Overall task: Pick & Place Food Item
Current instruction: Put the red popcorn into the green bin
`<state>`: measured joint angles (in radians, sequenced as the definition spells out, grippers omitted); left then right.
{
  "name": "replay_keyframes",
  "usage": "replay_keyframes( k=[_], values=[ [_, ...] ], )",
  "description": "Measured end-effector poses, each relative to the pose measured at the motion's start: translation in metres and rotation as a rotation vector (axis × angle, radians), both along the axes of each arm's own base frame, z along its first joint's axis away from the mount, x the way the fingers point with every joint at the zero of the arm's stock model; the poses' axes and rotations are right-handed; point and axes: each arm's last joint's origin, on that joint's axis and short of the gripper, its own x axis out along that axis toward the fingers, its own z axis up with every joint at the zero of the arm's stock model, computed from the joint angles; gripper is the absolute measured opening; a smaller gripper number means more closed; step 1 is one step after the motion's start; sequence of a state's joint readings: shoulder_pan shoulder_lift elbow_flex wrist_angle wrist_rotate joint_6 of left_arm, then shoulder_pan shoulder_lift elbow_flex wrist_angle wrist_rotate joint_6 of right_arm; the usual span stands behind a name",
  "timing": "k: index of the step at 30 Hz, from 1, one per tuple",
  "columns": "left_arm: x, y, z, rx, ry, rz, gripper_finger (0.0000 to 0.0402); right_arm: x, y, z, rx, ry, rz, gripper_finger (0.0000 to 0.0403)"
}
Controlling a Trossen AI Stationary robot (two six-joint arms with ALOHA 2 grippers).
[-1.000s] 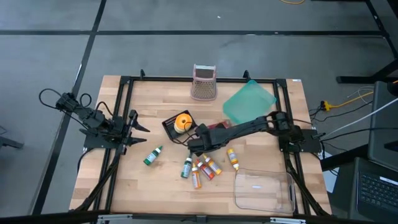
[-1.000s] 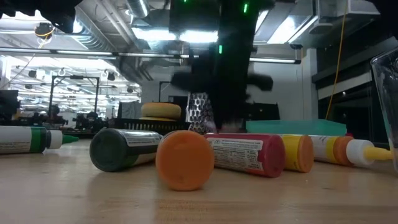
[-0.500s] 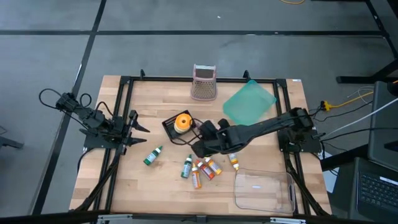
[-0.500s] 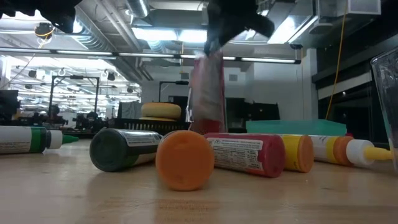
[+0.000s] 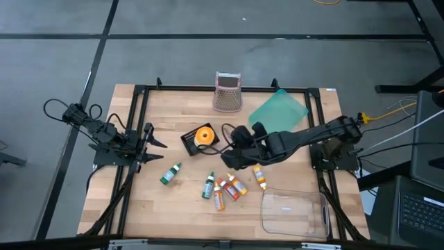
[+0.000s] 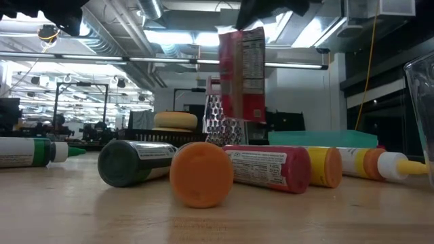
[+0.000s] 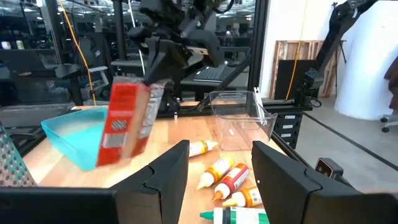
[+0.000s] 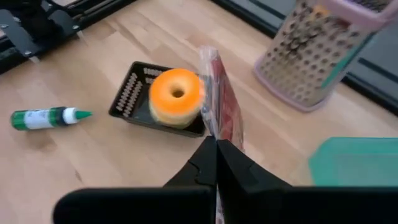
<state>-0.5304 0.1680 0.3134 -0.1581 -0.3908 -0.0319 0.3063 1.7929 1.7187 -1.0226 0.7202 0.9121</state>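
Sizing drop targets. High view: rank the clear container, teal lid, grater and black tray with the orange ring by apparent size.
1. clear container
2. teal lid
3. grater and black tray: look about alike, so unranked.

The right gripper partly overlaps the scene beside the tray.

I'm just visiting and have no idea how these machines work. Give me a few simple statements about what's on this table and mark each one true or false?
1. The right gripper holds a red food packet up off the table. True.
2. The left gripper is helping to carry that packet. False: it waits at the table's left edge, open and empty.
3. The orange ring sits in a small black tray. True.
4. The clear container is full of bottles. False: it looks empty; the small bottles lie on the wood beside it.
5. The grater lies flat in the middle of the table. False: it stands upright at the far edge.
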Motion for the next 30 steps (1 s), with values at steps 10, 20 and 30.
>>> replay_keyframes(
  k=[10,20,30],
  values=[
    [0.000,0.000,0.000,-0.007,0.003,0.000,0.0171,-0.035,-0.015,0.023,-0.061,0.033,-0.101,0.0000],
    [0.000,0.000,0.000,-0.006,0.004,0.000,0.0171,-0.070,-0.036,0.027,-0.123,0.192,-0.267,0.0000],
    [0.000,-0.001,0.000,-0.010,0.003,-0.021,0.0171,-0.071,-0.066,0.031,-0.123,0.251,-0.304,0.0000]
  ],
)
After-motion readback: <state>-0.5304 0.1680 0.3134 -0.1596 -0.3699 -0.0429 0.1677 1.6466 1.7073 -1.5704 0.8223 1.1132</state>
